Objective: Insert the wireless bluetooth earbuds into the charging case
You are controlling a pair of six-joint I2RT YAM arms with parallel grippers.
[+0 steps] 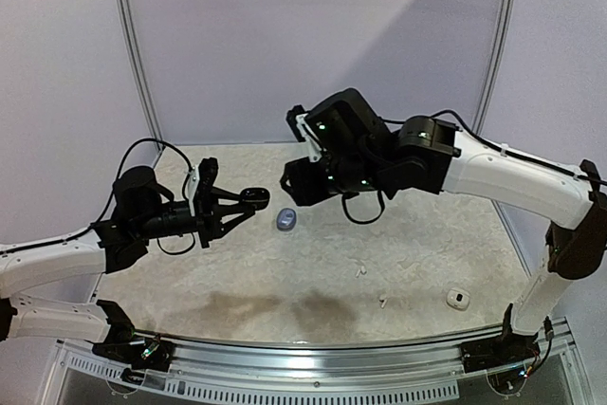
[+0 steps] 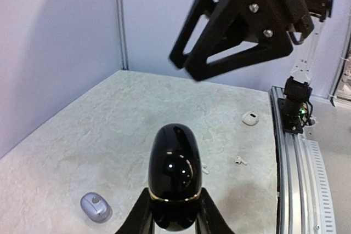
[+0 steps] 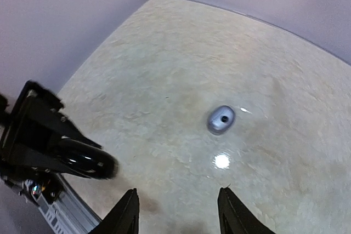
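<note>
- The desk point(image 1: 427, 234) is a mottled beige slab, boxed in by plain lilac walls.
- Left claw point(image 1: 248, 203): clenched on a black charging case point(image 2: 175, 173) and holding it clear of the desk, at 9 o'clock from desk centre.
- The black charging case is glossy and egg-shaped with a thin gold seam. Its lid appears shut, and no earbud sockets show.
- Right claw point(image 3: 176, 215): released and empty, hanging above the desk at 2 o'clock from the held case.
- Two white earbuds lie loose on the desk at 5 o'clock from centre: the first earbud point(image 1: 361, 270) and, nearer the front rail, the second earbud point(image 1: 383, 302). Both are well apart from the claws, tiny and stemmed. They are too small to tell which way they point.
- A grey-blue case point(image 1: 286, 220) rests near desk centre. A white case point(image 1: 458, 299) rests at 4 o'clock, near the right edge.
- Step in hand, as judged: the case is presented and no earbud has been picked yet.
- Next move, as judged: open the lid first. Then lower the right claw toward 5 o'clock for a fine, centred pinch, since each earbud is far smaller than a claw finger.
</note>
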